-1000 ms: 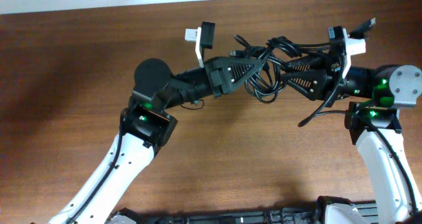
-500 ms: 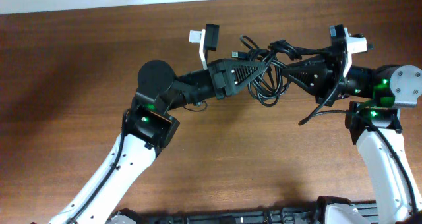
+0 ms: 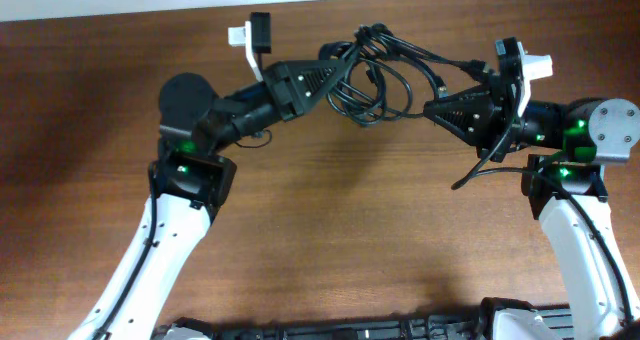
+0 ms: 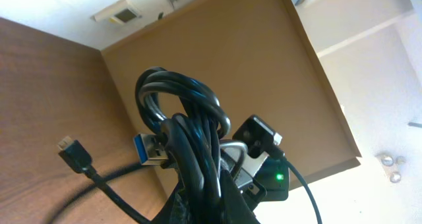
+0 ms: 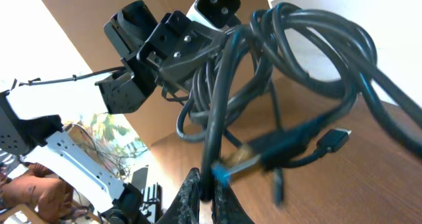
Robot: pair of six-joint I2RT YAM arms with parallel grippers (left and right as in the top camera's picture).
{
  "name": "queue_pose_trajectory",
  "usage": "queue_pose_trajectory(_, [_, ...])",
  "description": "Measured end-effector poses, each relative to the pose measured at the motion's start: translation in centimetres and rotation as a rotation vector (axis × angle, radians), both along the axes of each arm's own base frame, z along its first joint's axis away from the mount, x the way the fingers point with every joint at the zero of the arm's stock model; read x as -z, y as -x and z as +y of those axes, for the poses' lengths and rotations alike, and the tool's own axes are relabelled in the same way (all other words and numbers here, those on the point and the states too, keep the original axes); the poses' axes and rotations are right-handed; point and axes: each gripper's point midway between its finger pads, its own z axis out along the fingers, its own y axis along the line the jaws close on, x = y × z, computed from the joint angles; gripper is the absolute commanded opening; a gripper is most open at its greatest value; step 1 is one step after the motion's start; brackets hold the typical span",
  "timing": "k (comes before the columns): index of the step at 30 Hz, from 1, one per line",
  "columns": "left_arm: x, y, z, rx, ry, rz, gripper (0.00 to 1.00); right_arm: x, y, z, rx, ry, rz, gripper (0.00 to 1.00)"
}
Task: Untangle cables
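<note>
Up near the far edge of the table [image 3: 330, 240], both sets of fingers are clamped on the cables [image 3: 378, 75], which hang as one tangle between them.

The left gripper [image 3: 338, 64] is pinched tight on the left side of the bundle. In its wrist view the dark fingers [image 4: 231, 201] meet at the bottom of the frame with several cords squeezed between them and no gap showing. Above that grip the cords rise together and curl over into a tight knot of loops [image 4: 184, 105]. A flat plug with a blue tongue [image 4: 148, 148] sticks out to the side of the knot. A smaller silvery-tipped plug [image 4: 69, 145] dangles apart from it on its own strand.

The right gripper [image 3: 432, 108] is likewise closed. Its fingers [image 5: 190, 197] are nipped on a single cord that runs straight up into the tangle (the rest of the bundle is not inside this grip). In that view, wide slack loops [image 5: 310, 46] arch over to the right. A blue-tipped plug [image 5: 227, 172] sits close above the fingertips, and a small black plug [image 5: 333, 140] hangs free beside it.

From overhead, the knot sits just beside the left fingertips. Several loops droop below it, and a couple of strands stretch on rightward over the right gripper's body.
</note>
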Motion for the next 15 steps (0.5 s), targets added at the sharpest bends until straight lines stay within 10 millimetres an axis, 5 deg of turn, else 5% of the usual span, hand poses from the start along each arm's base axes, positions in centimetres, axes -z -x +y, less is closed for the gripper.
queue_pose_trajectory(10, [-0.1,-3.5,4.5,-0.175,0.007,-0.001,0.0,0.1,0.4,0.1,-0.021,0.007,0.012,0.08])
queue_pose_trajectory(15, [-0.1,-3.6,4.5,-0.179,0.008,-0.001,0.0,0.2,0.4,0.1,-0.024,0.005,0.025,0.78])
